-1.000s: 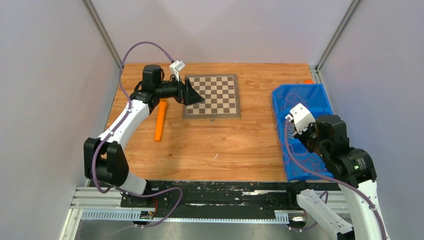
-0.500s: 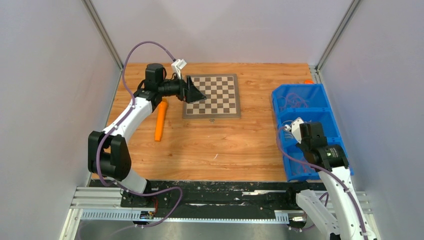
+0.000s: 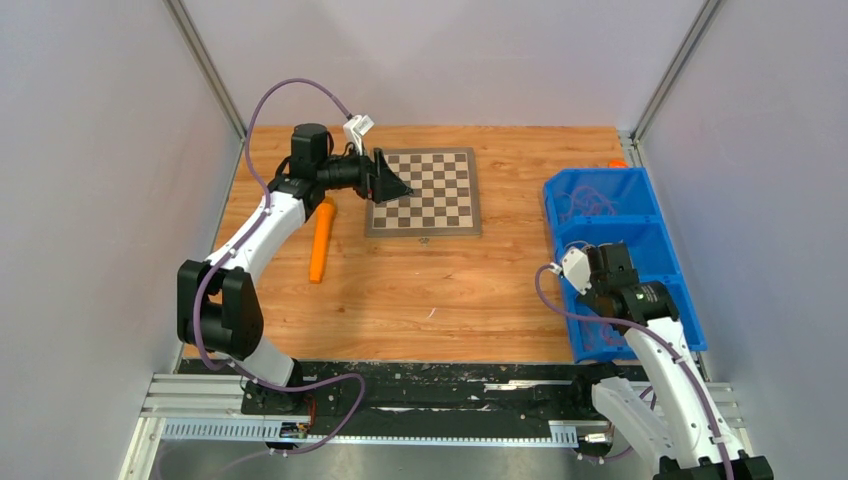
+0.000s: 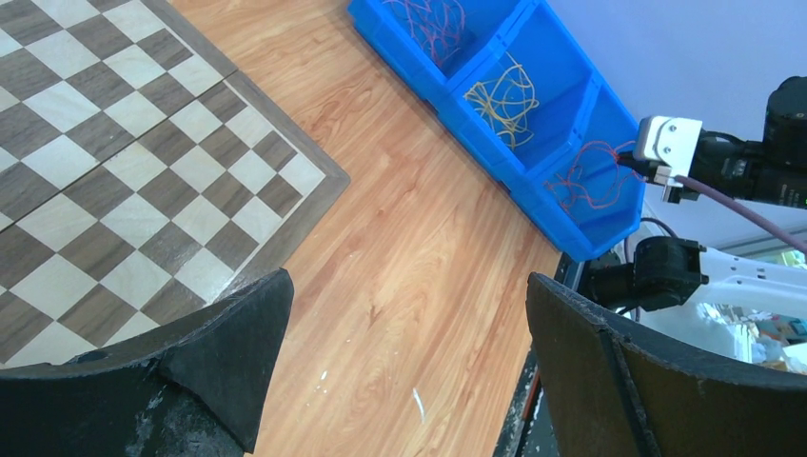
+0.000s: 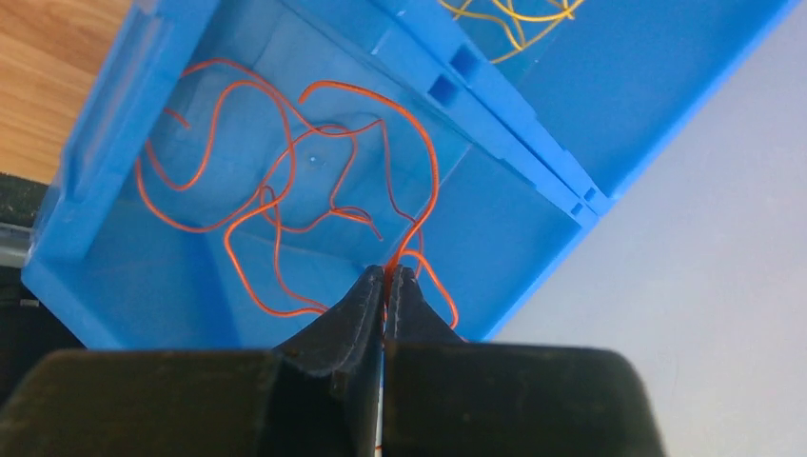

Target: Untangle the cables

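The job is at the putting-down step. The right gripper (image 5: pixel 385 281) is pressed tight together on one strand of the red-orange cables (image 5: pixel 285 176). These lie in many loose loops in the part of the blue bin (image 5: pixel 105 143) closest to the robot. In the top view, that spot is at about 4 o'clock on the tabletop (image 3: pixel 450 290).

The yellow cables (image 4: pixel 502 98) sit in the middle part of the bin. One more reddish bunch (image 4: pixel 433 24) is in the far part, near 2 o'clock. No cables are out on the wood.

The left gripper (image 4: pixel 407 286) is wide apart and holds nothing. It hangs over the left side of the chessboard (image 4: pixel 114 162), at about 11 o'clock, well away from the bin. An orange stick (image 3: pixel 321 243) lies at 10 o'clock, and nothing is touching it.

I think the next move is to open the right gripper and let the pinched strand go in the bin. The loops cross over each other, so a quick tug could pull the whole bunch up in one lump. It could also make a knot tighter. The strand is very thin and may slip out of the pinch. The left gripper will likely stay open over the chessboard.
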Robot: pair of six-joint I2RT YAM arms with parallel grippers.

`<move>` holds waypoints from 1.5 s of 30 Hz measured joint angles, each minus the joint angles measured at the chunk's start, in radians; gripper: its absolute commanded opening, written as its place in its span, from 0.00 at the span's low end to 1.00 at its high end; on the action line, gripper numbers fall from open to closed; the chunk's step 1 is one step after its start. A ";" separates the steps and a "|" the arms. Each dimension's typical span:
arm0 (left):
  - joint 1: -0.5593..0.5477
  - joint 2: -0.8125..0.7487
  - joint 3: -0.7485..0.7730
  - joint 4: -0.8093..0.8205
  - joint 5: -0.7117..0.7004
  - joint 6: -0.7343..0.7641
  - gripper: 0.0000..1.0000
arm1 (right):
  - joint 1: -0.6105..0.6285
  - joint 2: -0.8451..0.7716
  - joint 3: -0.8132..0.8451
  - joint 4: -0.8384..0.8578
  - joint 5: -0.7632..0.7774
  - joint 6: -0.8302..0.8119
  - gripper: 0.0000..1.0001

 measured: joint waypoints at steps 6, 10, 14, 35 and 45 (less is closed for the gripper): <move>0.000 0.000 0.005 -0.003 -0.001 0.004 1.00 | 0.000 -0.014 -0.017 -0.005 -0.023 -0.063 0.57; 0.000 0.000 0.014 -0.016 -0.004 0.005 1.00 | 0.000 0.036 0.030 -0.027 -0.052 -0.052 0.71; -0.001 0.000 0.059 -0.069 -0.013 0.026 1.00 | 0.000 0.122 0.171 -0.039 -0.133 -0.025 0.86; 0.115 -0.110 0.079 -0.352 -0.078 0.133 1.00 | -0.052 0.104 0.337 -0.249 -0.458 -0.132 0.38; 0.075 -0.107 0.077 -0.312 -0.011 0.152 1.00 | -0.148 0.095 0.281 -0.313 -0.346 -0.117 0.37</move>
